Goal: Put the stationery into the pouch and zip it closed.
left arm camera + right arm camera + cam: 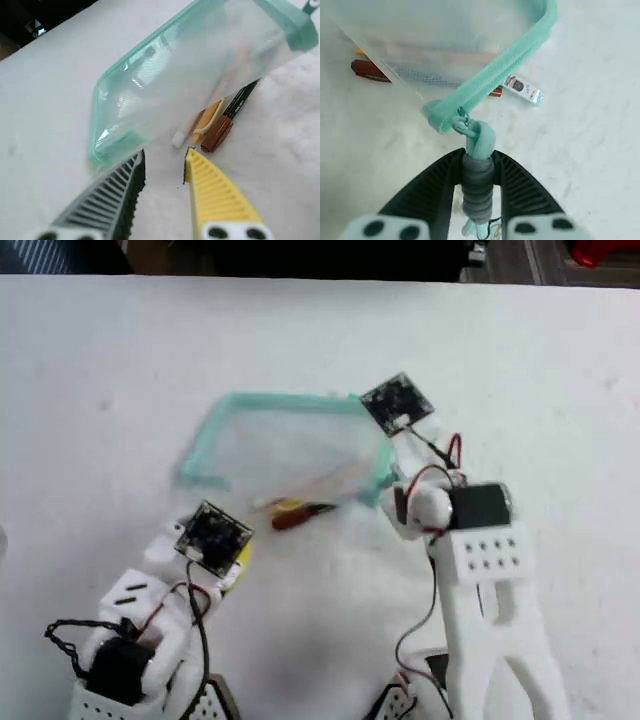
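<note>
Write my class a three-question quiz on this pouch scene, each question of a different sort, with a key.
1. True or false: the right tool grips the zip pull of the pouch.
2. Multiple choice: the left tool is A) shut on a pen, B) open and empty, C) inside the pouch.
3. Fill in: the marker cap nearest the left tool is ___ in colour.
Key: 1 true; 2 B; 3 brown.

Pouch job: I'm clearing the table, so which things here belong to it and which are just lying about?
Belong: pouch; zip pull; brown-capped pen; orange pen; small white printed piece, likely stationery.
Lying about: red thing beyond the table's far edge.
</note>
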`<state>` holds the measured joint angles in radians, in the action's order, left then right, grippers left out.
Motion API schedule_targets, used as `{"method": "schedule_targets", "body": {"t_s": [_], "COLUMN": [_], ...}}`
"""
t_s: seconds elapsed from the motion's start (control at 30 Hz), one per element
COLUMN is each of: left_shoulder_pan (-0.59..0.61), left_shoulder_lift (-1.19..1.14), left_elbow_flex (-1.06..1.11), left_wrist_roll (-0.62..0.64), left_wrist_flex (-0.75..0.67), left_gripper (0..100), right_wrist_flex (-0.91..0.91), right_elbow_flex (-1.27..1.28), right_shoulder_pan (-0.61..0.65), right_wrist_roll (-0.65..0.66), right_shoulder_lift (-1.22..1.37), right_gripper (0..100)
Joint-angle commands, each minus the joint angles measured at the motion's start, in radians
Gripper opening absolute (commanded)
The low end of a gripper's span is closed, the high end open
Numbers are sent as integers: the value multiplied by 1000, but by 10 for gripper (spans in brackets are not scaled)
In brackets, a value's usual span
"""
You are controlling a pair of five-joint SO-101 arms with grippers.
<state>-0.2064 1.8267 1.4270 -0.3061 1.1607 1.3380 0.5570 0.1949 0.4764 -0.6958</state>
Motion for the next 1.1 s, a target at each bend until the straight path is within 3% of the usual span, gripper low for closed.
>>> {"method": "schedule_targets", "body": {"t_s": [0.0,0.17,0.23,0.3,0.5,0.67,0.9,1.07], "left_shoulder_pan": [-53,-53,-53,-53,-61,-62,-73,-136], "left_shoulder_lift": [5,5,5,5,5,5,5,5], "left_elbow_flex": [-80,-132,-207,-285,-396,-339,-199,-141], "left_wrist_roll": [-153,-278,-330,-336,-333,-207,-14,14], "left_wrist_flex": [3,57,137,201,224,98,-112,-222], "left_gripper": [158,168,228,294,298,299,299,298], "right_wrist_flex": [67,156,179,185,208,223,285,358], "right_elbow_flex": [-129,-281,-350,-408,-571,-667,-758,-948], "right_shoulder_pan": [61,170,176,176,236,340,375,509], "right_wrist_roll": [5,5,5,5,5,-15,-51,-46], "right_shoulder_lift": [-74,-74,-73,-73,-71,-71,15,102], "right_gripper": [16,16,16,16,15,15,15,15]}}
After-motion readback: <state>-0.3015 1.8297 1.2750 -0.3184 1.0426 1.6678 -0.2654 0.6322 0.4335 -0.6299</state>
